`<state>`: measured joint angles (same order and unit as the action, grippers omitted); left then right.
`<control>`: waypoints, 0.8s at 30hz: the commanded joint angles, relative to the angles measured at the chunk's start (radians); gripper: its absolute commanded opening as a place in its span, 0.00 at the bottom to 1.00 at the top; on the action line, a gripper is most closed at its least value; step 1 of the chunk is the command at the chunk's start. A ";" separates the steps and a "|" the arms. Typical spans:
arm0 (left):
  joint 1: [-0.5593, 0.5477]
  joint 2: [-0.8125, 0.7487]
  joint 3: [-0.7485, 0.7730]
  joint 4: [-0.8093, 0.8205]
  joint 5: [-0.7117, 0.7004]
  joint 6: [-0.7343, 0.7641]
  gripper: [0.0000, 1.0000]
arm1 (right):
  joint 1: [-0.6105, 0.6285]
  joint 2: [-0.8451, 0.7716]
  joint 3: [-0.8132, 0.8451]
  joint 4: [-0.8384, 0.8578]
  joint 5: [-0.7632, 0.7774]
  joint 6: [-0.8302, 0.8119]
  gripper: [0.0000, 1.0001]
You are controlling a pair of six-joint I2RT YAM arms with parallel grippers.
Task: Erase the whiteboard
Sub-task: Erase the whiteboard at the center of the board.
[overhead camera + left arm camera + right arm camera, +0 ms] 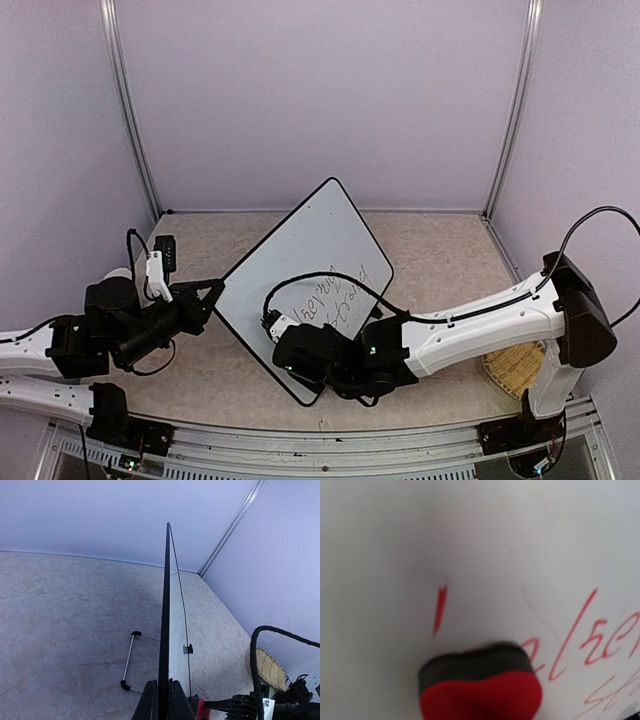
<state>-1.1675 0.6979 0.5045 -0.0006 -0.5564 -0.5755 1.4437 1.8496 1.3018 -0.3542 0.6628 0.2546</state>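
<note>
Whiteboard [310,255] stands propped on the bench [440,260], its edge clamped between the left fingers [148,702]; right fingers [292,362] grip a red-and-black eraser [480,692] against its face beside red handwriting [600,635].

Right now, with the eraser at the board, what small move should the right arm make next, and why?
Probably slide the eraser sideways, to the right in the right wrist view, over the red writing. Those letters lie unwiped right beside it on the whiteboard. The left claw grips the board's edge, so the board should hold firm under the stroke.
</note>
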 commanded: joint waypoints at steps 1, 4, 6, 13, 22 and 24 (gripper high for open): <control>-0.027 -0.005 -0.017 -0.039 0.104 0.038 0.00 | 0.015 0.036 -0.060 -0.059 -0.040 0.040 0.19; -0.028 -0.005 -0.017 -0.038 0.102 0.039 0.00 | 0.027 0.041 -0.070 -0.078 -0.029 0.062 0.19; -0.027 -0.003 -0.017 -0.034 0.104 0.038 0.00 | 0.038 0.048 -0.065 -0.090 -0.017 0.071 0.19; -0.028 0.008 -0.015 -0.026 0.112 0.035 0.00 | 0.043 0.047 -0.017 -0.096 0.027 0.065 0.19; -0.027 0.005 -0.015 -0.027 0.111 0.039 0.00 | 0.036 0.056 0.078 -0.079 0.076 -0.028 0.20; -0.027 0.005 -0.014 -0.026 0.113 0.038 0.00 | 0.028 0.057 0.092 -0.067 0.079 -0.046 0.20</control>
<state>-1.1687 0.6960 0.5037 0.0017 -0.5495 -0.5751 1.4807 1.8828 1.3403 -0.4664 0.7166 0.2550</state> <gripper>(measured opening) 0.057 0.203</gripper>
